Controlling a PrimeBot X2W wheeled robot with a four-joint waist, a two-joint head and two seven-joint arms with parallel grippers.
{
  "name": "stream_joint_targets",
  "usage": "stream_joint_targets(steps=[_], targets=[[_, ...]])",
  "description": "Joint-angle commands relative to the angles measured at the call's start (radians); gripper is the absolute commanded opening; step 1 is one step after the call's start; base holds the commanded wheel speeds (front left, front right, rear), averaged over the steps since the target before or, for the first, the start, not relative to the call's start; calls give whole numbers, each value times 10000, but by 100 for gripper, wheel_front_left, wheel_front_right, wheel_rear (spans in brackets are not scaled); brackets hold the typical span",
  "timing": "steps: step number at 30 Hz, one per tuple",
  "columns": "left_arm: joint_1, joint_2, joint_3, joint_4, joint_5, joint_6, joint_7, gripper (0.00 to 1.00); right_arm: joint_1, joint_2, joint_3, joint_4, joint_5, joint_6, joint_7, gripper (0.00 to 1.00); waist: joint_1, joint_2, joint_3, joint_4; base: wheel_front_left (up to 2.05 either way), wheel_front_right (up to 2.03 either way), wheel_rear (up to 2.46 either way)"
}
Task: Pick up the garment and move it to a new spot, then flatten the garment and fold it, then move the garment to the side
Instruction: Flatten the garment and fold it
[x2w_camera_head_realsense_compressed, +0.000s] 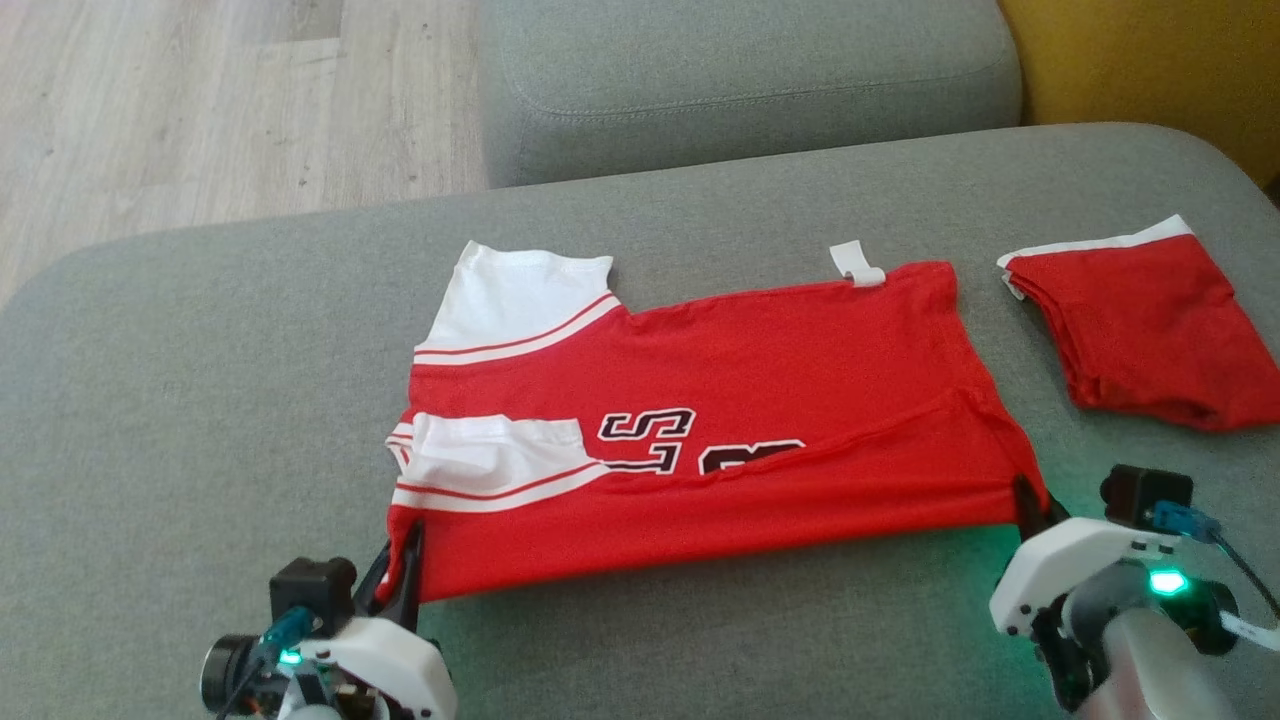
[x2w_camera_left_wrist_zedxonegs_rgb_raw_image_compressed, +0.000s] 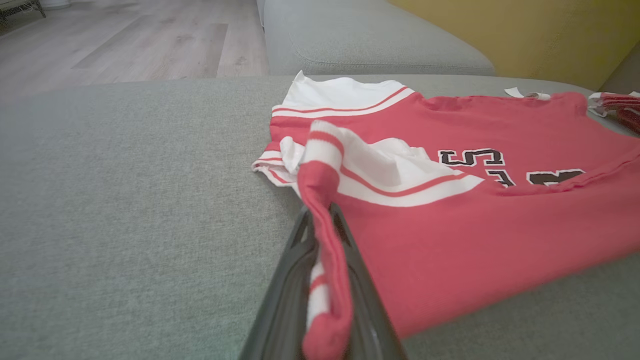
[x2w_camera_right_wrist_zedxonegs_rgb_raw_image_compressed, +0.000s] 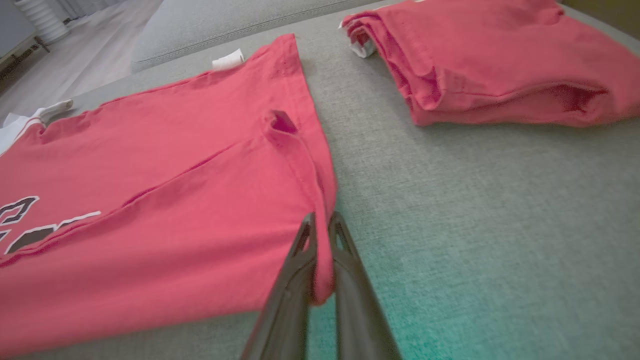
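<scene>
The left fingers (x2w_camera_left_wrist_zedxonegs_rgb_raw_image_compressed: 287, 285) are pressed together on a bunched strip of red cloth with white bands, the near left corner of the jersey (x2w_camera_head_realsense_compressed: 750, 400), and the fabric runs down between them in a thick roll. The right fingers (x2w_camera_right_wrist_zedxonegs_rgb_raw_image_compressed: 296, 280) are likewise pinched shut on the near right corner, where a doubled red hem slips between their tips. In the head view the near edge of the jersey runs in an almost straight, taut line from one grip to the other, and it looks raised a little off the surface at both ends. The rest of the jersey lies spread on the grey sofa cushion (x2w_camera_head_realsense_compressed: 200, 400), white sleeves toward the robot's left and hem toward its right. The near sleeve is folded over onto the red body, and a long flap of red cloth overlaps the lower part of the black, white-edged lettering. A small white tag (x2w_camera_head_realsense_compressed: 857, 263) sticks out from the far edge. To the right, well apart from the jersey, a second red garment (x2w_camera_head_realsense_compressed: 1140, 320) with white trim sits folded on the same cushion. Beyond it are another grey cushion (x2w_camera_head_realsense_compressed: 750, 70), pale wooden floor (x2w_camera_head_realsense_compressed: 200, 100) and a yellow surface (x2w_camera_head_realsense_compressed: 1150, 60).
</scene>
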Motion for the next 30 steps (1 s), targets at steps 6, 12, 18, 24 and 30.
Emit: stream_joint_targets(steps=[6, 12, 18, 24, 30], targets=[[-238, 269, 275, -266, -163, 27, 135, 0, 469, -56, 312, -1550, 572, 19, 560, 9, 1, -1, 33, 28, 0, 0, 0], [-339, 255, 335, -375, -191, 146, -200, 100, 815, -56, 123, -2519, 848, 19, 472, 100, 1, -1, 152, 19, 0, 0, 0], [-759, 277, 573, -874, -253, 228, -941, 100, 711, -56, 244, -3666, 1254, 19, -670, 100, 1, -1, 540, -75, 0, 0, 0], [-1922, 593, 785, -1616, -162, 16, -1617, 100, 308, -56, 496, -4379, 1692, 19, -1667, 100, 1, -1, 1252, -327, 0, 0, 0], [-3878, 1156, 652, -1679, 50, -437, -995, 100, -127, -56, 1049, -4990, 1934, 19, -2214, 100, 1, -1, 2198, -756, 0, 0, 0]])
